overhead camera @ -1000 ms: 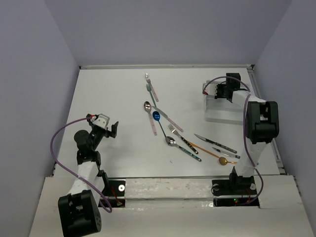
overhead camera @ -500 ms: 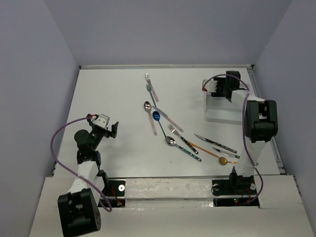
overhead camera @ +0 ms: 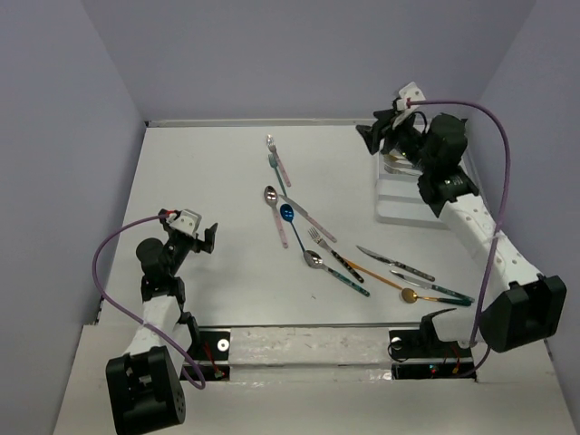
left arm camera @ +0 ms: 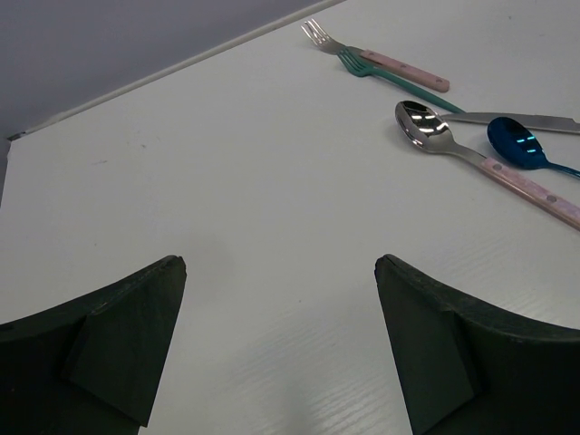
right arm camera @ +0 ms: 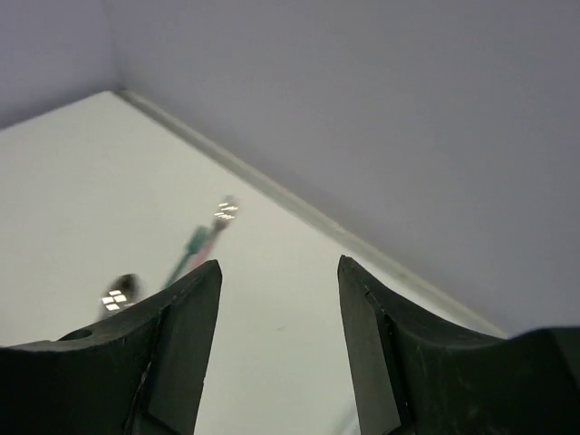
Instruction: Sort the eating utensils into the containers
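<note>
Several eating utensils lie loose mid-table: a pink-handled fork (overhead camera: 278,159) and a teal fork (overhead camera: 274,169) at the back, a pink-handled spoon (overhead camera: 275,210), a blue spoon (overhead camera: 288,216), a knife (overhead camera: 310,218), then a cluster (overhead camera: 362,269) toward the front right. The white tray of containers (overhead camera: 410,210) stands at the right, with a gold-toned utensil (overhead camera: 395,164) in its far end. My right gripper (overhead camera: 368,138) hangs open and empty in the air above the tray's far left corner (right arm camera: 279,272). My left gripper (overhead camera: 207,236) rests open and empty over bare table at the left (left arm camera: 281,272).
The left wrist view shows the pink fork (left arm camera: 390,65), teal fork (left arm camera: 399,82), pink-handled spoon (left arm camera: 430,125) and blue spoon (left arm camera: 518,143) ahead to its right. Grey walls close the table at the back and sides. The right arm's purple cable (overhead camera: 494,136) arcs above the tray.
My right gripper opened over the tray, then rose and swung up toward the back wall, now empty. The left arm has not moved.
</note>
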Controlling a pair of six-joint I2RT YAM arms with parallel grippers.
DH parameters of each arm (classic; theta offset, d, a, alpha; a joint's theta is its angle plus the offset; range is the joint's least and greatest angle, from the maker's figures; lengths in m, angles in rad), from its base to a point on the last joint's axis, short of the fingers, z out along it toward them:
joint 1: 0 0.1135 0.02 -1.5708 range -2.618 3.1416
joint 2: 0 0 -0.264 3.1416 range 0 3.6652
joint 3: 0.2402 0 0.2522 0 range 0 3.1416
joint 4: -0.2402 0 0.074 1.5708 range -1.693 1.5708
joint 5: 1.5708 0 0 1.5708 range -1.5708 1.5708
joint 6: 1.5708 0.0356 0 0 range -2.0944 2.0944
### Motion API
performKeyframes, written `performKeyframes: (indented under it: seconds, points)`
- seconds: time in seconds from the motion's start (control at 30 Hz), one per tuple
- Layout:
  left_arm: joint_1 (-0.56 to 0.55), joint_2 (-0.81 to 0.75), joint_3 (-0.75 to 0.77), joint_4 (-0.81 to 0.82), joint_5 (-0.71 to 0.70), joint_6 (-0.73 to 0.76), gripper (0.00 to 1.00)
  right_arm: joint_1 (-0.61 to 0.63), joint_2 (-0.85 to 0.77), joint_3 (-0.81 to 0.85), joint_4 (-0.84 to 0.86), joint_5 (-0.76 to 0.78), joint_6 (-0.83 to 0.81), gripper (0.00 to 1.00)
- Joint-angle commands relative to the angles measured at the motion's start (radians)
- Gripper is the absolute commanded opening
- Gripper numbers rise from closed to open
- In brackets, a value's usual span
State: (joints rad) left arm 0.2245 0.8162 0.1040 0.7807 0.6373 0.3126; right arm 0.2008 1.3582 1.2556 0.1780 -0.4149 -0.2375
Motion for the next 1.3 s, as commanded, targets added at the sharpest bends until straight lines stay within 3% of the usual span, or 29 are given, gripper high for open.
performKeyframes:
  seconds: [0.0, 0.13, 0.23, 0.3, 0.43, 0.63, 0.9, 1.07, 1.27]
  points:
    - [0.004, -0.015, -0.003, 0.062, 0.009, 0.003, 0.99, 0.243, 0.041, -0.098, -0.304, 0.196, 0.271, 0.59]
    - [0.003, 0.027, 0.089, -0.085, 0.068, 0.054, 0.99, 0.366, 0.117, -0.090, -0.534, 0.333, 0.334, 0.59]
    - [0.004, 0.075, 0.332, -0.463, 0.081, 0.135, 0.99, 0.440, 0.150, -0.149, -0.575, 0.361, 0.377, 0.59]
    - [0.004, 0.089, 0.417, -0.590, 0.033, 0.164, 0.99, 0.466, 0.162, -0.182, -0.578, 0.381, 0.394, 0.59]
    - [0.004, 0.064, 0.502, -0.762, -0.221, 0.172, 0.99, 0.489, 0.177, -0.235, -0.604, 0.409, 0.457, 0.58]
    - [0.004, -0.083, 0.418, -0.824, -0.252, 0.206, 0.99, 0.520, 0.127, -0.315, -0.606, 0.446, 0.504, 0.57]
    - [0.004, -0.163, 0.405, -0.808, -0.271, 0.192, 0.99, 0.520, 0.231, -0.335, -0.606, 0.450, 0.507, 0.57]
    - [0.003, -0.163, 0.395, -0.805, -0.278, 0.194, 0.99, 0.520, 0.317, -0.294, -0.612, 0.446, 0.497, 0.46]
    - [0.004, -0.176, 0.388, -0.799, -0.286, 0.192, 0.99, 0.520, 0.351, -0.260, -0.620, 0.469, 0.492, 0.23]
